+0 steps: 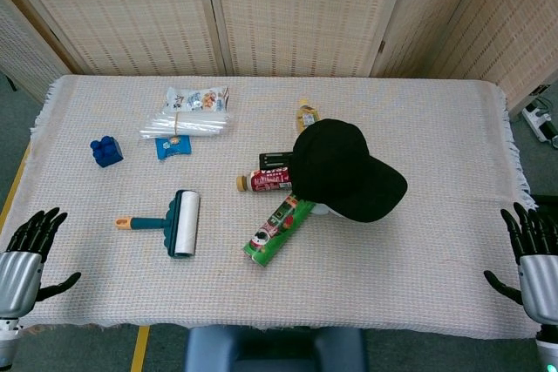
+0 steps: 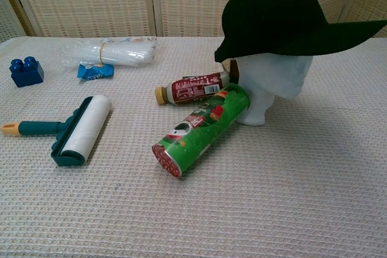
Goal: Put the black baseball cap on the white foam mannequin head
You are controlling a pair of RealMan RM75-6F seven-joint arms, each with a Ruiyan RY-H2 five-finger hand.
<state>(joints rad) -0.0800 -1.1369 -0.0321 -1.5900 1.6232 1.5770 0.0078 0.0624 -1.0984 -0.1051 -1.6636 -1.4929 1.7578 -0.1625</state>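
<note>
Black metal fingers on the left hand (image 1: 24, 260) are spread wide, holding nothing. Next, the black cap (image 2: 284, 13) sits on the white foam head (image 2: 269, 83). It looks soft and light, with a stiff brim good for gripping. Far right, the right hand (image 1: 534, 252) is wide too, empty.

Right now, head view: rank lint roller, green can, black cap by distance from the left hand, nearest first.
From the left hand at the table's near-left edge:
1. lint roller, left of centre
2. green can, centre, lying down
3. black cap, right of centre, on the mannequin head
</note>
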